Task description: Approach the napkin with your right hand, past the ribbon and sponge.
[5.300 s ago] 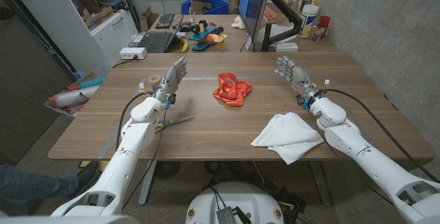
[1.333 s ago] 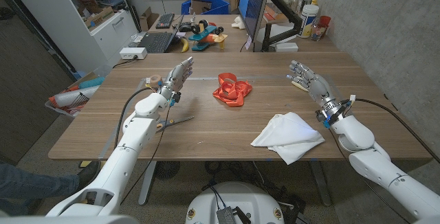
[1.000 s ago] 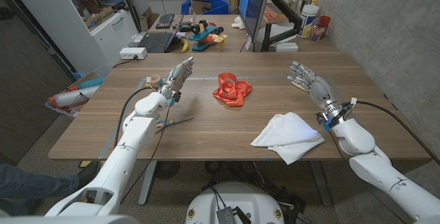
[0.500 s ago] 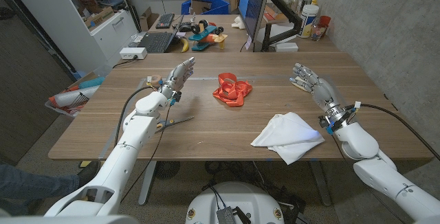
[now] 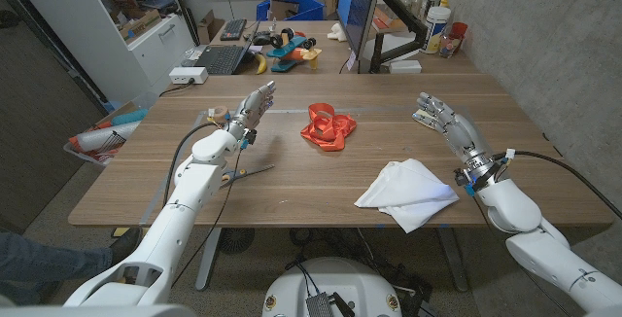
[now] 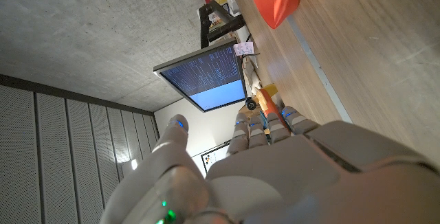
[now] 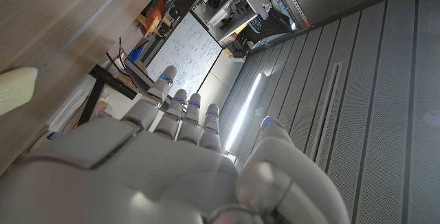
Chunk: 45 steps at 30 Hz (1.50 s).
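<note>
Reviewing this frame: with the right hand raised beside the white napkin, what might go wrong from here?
1. The open right hand hovers by the pale yellow sponge; swinging toward the crumpled white cloth napkin may knock it.
2. The napkin overhangs the wooden table edge; a clumsy touch may drag it off.

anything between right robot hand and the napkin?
No. In the head view only bare wooden table separates the right robot hand from the white napkin. The red ribbon lies off to the side.
</note>
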### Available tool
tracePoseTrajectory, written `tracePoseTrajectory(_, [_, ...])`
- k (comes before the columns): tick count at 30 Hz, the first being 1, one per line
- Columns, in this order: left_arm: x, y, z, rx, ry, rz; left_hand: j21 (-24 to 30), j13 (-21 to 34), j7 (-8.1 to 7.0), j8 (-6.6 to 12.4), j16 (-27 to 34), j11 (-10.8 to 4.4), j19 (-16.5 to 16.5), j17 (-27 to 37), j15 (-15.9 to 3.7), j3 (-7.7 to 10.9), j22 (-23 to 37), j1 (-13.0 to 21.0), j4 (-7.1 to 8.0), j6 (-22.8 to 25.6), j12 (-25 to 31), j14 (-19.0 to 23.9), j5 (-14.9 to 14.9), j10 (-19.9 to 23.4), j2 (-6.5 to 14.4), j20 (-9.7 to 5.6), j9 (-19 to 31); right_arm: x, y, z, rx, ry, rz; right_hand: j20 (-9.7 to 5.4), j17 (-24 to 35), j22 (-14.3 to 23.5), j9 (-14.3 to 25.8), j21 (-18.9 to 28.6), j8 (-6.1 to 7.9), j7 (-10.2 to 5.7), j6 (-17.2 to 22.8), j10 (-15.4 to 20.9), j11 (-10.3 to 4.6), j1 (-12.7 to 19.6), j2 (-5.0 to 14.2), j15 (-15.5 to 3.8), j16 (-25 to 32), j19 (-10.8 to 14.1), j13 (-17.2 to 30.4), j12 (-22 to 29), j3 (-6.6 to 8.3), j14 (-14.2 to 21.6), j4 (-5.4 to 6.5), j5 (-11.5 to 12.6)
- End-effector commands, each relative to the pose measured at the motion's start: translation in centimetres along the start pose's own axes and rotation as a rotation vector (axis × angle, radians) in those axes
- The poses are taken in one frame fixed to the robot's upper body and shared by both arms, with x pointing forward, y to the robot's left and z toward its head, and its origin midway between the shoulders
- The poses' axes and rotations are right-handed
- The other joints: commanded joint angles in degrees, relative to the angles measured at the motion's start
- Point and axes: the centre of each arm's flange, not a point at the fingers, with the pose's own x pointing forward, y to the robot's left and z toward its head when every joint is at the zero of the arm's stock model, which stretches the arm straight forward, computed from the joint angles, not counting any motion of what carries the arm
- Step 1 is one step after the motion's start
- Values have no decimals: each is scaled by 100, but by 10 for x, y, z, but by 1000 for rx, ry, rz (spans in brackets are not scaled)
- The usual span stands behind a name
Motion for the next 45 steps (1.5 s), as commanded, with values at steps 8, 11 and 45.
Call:
tracePoseTrajectory(8, [3, -3, 3, 1, -9, 0, 28, 11, 4, 22, 33, 13, -29, 14, 31, 2, 33, -4, -24, 29, 28, -18, 13, 13, 45, 31, 34, -14, 9, 13, -126, -23, 24, -18, 10, 20, 32, -14, 45, -37, 19, 60, -44, 34, 62, 16, 45, 72, 21, 4, 20, 68, 21, 66])
tracePoseTrajectory(11, [3, -4, 3, 1, -9, -1, 27, 11, 0, 21, 33, 14, -32, 14, 32, 2, 33, -4, -25, 28, 27, -18, 13, 8, 45, 35, 34, -15, 10, 15, -141, -27, 30, -16, 8, 20, 32, -16, 46, -35, 24, 71, -50, 35, 63, 18, 44, 76, 21, 5, 21, 74, 19, 70])
tracePoseTrajectory(45, [7, 0, 7, 29, -5, -13, 25, 11, -8, 26, 32, 28, -50, 14, 33, -3, 33, -8, -32, 57, 29, -23, 13, 11, 51, 42, 34, -26, 31, 34, -398, -64, 71, 1, -10, 21, 31, -49, 82, -137, 142, 165, -112, 29, 49, -45, 45, 101, 25, 5, 13, 169, -4, 123])
